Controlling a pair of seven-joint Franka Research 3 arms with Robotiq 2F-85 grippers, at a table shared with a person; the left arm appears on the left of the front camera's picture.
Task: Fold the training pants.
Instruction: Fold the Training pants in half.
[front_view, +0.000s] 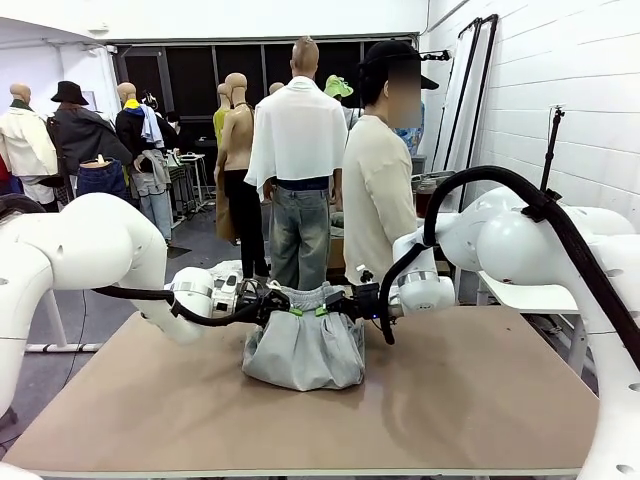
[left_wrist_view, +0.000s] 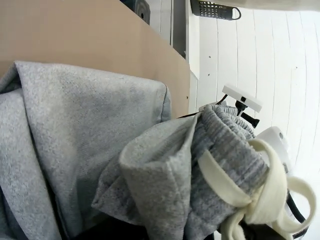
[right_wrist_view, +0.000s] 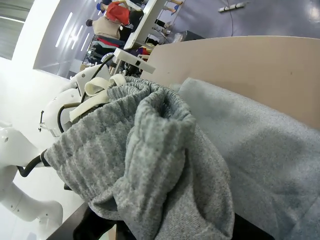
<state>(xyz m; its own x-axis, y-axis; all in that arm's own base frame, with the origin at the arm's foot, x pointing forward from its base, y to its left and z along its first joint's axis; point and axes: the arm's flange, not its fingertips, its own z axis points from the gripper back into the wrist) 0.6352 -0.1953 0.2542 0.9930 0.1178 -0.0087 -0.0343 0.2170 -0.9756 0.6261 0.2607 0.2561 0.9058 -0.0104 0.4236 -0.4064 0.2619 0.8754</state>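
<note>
Near the tabletop's (front_view: 480, 400) far edge, at its middle: pants (front_view: 303, 350) bunched, waistband lifted between both grippers. Left gripper (front_view: 292, 309) clamped on the waistband's left end, right gripper (front_view: 323, 309) clamped on its right end, legs heaped below on the tabletop.

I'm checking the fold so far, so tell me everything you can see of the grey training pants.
The training pants are light grey soft jersey with a ribbed, gathered waistband and a cream drawstring tied in a knot. They sit bunched at the middle of the table, the waistband lifted and the lower part resting on the tabletop. The left gripper and the right gripper are each shut on an end of the waistband, holding it up between them.
</note>
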